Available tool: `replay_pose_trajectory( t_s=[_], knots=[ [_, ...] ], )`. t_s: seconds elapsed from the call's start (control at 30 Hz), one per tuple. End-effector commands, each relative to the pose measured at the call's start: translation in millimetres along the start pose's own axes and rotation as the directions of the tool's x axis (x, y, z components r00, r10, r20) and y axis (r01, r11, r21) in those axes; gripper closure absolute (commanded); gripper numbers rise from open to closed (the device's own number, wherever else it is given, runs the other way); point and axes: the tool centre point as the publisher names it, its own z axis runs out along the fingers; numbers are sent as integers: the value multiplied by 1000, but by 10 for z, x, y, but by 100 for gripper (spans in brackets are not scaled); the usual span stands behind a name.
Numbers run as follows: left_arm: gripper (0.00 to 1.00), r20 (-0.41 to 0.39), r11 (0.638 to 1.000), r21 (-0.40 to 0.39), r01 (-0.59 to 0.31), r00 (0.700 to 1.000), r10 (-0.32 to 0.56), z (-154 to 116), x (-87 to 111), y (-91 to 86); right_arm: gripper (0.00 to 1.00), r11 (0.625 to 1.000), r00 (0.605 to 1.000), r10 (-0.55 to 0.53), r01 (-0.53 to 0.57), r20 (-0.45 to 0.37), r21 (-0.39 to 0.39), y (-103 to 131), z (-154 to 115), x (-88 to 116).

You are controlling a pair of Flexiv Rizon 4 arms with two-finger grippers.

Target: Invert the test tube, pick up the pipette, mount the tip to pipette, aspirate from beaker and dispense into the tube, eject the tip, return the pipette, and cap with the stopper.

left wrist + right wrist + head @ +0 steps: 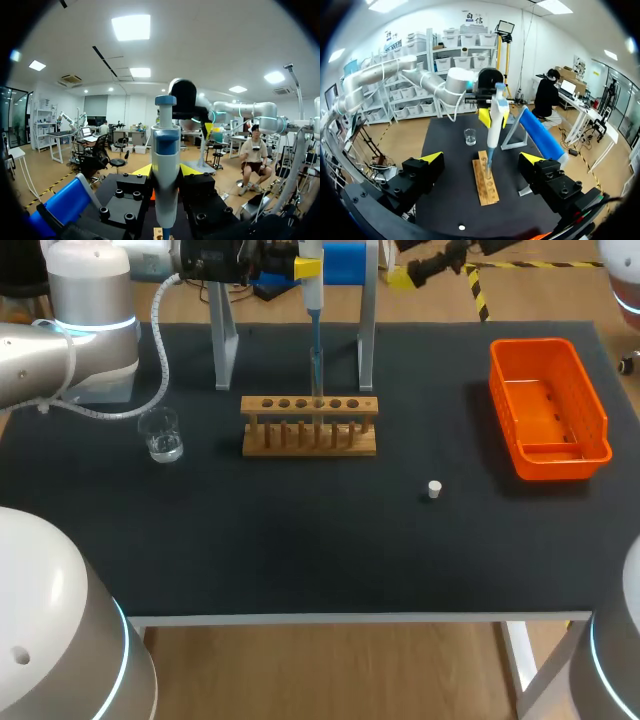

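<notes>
My left gripper (309,268) is shut on the white and blue pipette (312,295) and holds it upright above the wooden rack (310,426). The pipette's tip (317,368) points down into a clear test tube standing in a middle hole of the rack. In the left wrist view the pipette (166,165) stands between the yellow fingertips (141,171). A small glass beaker (161,435) with liquid sits left of the rack. The white stopper (434,489) lies on the mat to the right front. My right gripper (482,159) is open and empty, well back from the rack (485,181).
A metal pipette stand (224,340) with a blue part rises just behind the rack. An orange bin (548,410) stands at the right of the table. The black mat (300,540) runs to the front edge.
</notes>
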Motion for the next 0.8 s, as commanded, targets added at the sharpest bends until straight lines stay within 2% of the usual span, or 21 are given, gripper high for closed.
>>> replay_pose_trajectory(
  t_s=[0.03, 0.07, 0.1, 0.3, 0.8],
  knots=[
    [100, -1, 1000, 0, -1, 1000, 1, 0, -4, 0, 50, 998, 1000, 19, -18, -7, 62, 262, 98, -86],
    [100, -1, 1000, 0, -1, 1000, 1, 0, -4, 0, 78, 998, 1000, 19, -19, -7, 65, 307, 116, -87],
    [100, -1, 1000, 0, -1, 1000, 1, 0, -4, 0, 100, 998, 1000, 23, -23, -1, 64, 350, 126, -91],
    [100, -1, 1000, 0, -1, 1000, 1, 0, -4, 0, 100, 998, 999, 43, -44, 33, 40, 624, 127, -94],
    [100, -1, 1000, 0, -1, 1000, 1, 0, -4, 0, 100, 998, 999, 43, -44, 33, 40, 624, 127, -94]
  ],
)
